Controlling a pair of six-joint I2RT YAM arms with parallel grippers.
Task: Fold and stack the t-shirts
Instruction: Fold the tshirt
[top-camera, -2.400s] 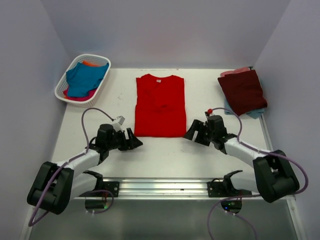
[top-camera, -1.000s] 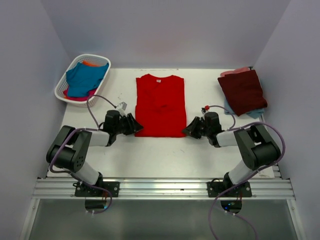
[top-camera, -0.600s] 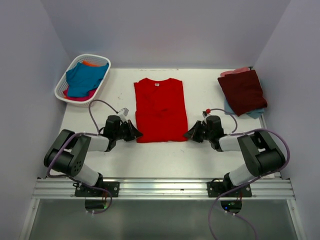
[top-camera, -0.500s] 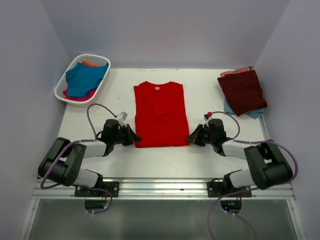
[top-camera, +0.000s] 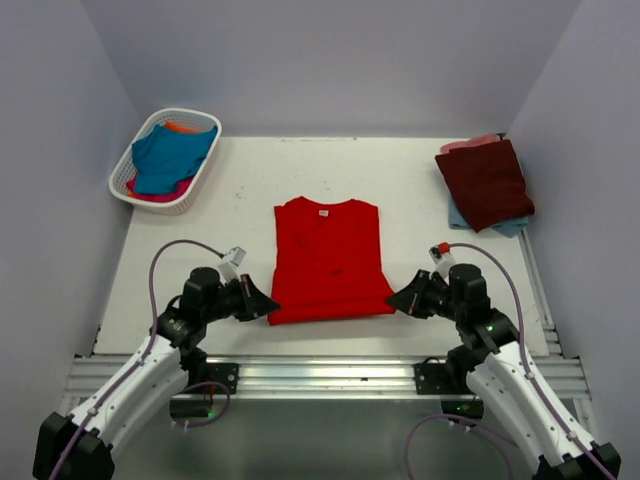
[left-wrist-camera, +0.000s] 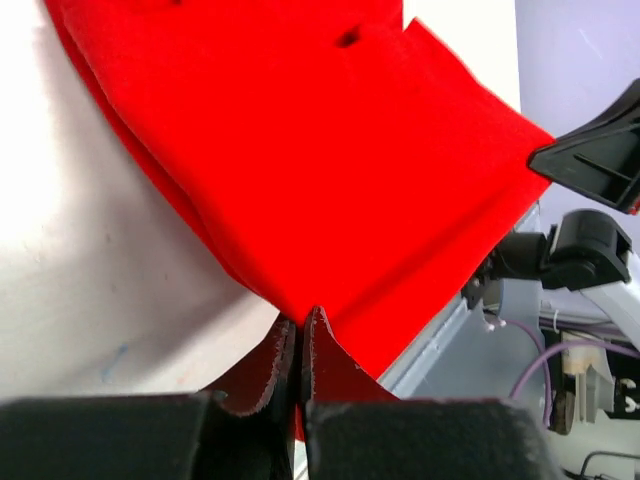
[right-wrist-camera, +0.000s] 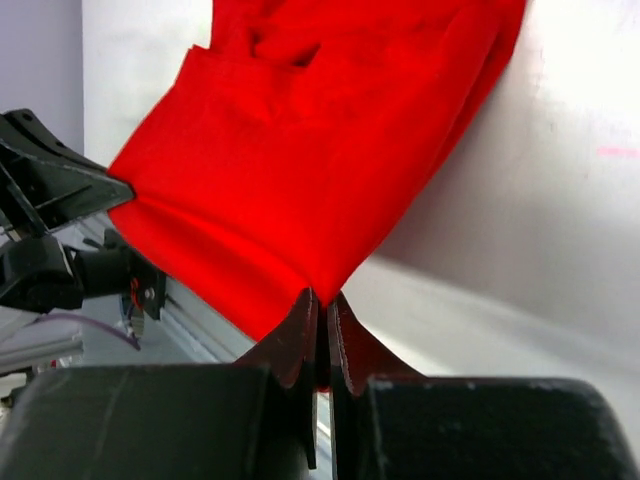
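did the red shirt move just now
Yes, toward the near side: the collar of the red t-shirt, earlier level with the middle of the basket, now lines up with its near rim.

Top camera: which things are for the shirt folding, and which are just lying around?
For the job: red t-shirt, pinched at its near corners by the left end effector and right end effector.
Just there: maroon t-shirt; teal t-shirt; white basket; table.
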